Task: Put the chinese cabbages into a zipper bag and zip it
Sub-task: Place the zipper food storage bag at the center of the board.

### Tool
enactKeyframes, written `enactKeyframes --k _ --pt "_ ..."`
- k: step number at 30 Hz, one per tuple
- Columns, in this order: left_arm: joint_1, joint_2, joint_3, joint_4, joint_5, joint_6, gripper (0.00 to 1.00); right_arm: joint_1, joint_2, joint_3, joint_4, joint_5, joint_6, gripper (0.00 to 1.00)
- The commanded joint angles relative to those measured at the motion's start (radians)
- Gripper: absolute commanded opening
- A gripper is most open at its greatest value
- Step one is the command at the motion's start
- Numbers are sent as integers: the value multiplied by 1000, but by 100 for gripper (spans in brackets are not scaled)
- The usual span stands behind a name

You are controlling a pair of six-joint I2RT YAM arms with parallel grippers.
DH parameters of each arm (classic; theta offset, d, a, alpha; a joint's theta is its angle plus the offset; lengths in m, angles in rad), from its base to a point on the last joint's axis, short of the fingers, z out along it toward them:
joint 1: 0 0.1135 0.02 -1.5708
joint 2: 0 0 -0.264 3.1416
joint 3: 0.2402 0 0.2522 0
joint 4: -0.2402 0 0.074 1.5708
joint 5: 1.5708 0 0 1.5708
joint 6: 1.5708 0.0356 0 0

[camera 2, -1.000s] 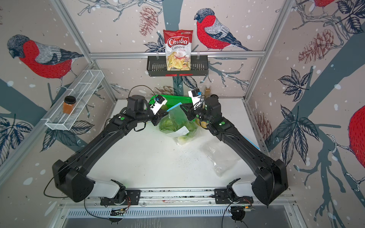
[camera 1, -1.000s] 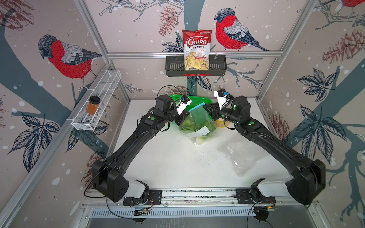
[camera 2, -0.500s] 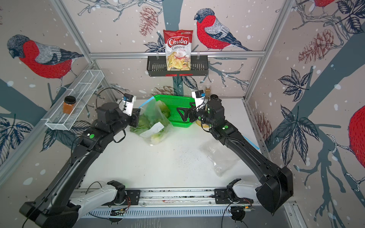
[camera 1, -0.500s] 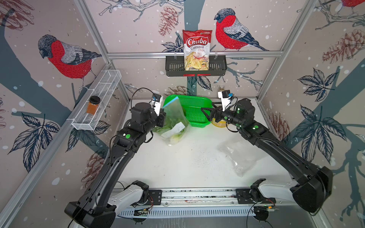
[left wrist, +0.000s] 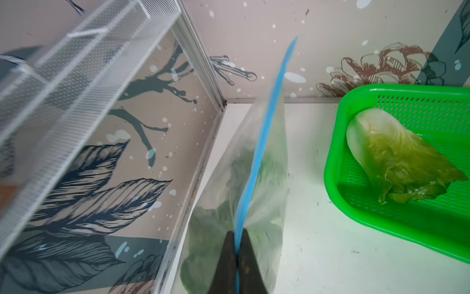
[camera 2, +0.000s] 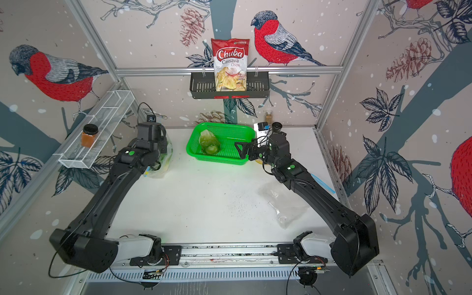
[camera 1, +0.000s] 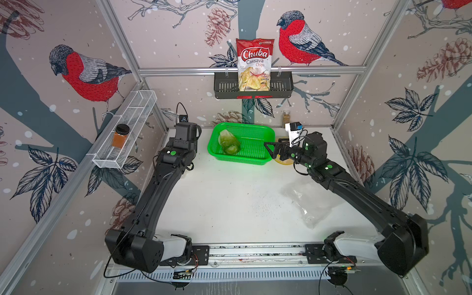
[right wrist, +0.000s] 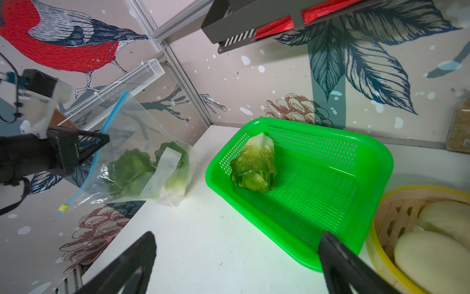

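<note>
My left gripper is shut on the blue zip strip of the clear zipper bag, which hangs by the far left corner of the table. Two chinese cabbages show inside the bag. In a top view my left arm hides most of it. A third cabbage lies in the green basket at the back. My right gripper is open and holds nothing, at the basket's right end.
An empty clear bag lies on the table under my right arm. A yellow steamer with pale buns stands right of the basket. A wire shelf with a jar lines the left wall, and a chips bag sits in the back rack.
My left arm has carried the bag from the table's middle back to the far left corner. The right gripper has let go of the bag and opened wide by the basket's right end.
</note>
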Motion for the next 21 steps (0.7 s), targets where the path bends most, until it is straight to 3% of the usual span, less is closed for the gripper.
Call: enactKeyframes --k 1,4,6,9,15,21 --pt "-6 69 -84 165 230 -94 0 -13 -4 -14 15 11 17 100" --pt "-18 170 -149 290 380 -155 0 -30 -4 -26 12 12 28 100" --pt "-19 258 -148 322 401 -202 0 -42 -34 -36 13 12 37 100" --pt "-16 358 -123 324 346 -238 0 -58 -42 -48 9 13 45 100" --pt "57 427 -160 399 289 -264 0 -96 -54 -74 12 24 84 100" --pt "176 416 -182 437 346 -265 0 -129 -68 -92 -10 34 106 100"
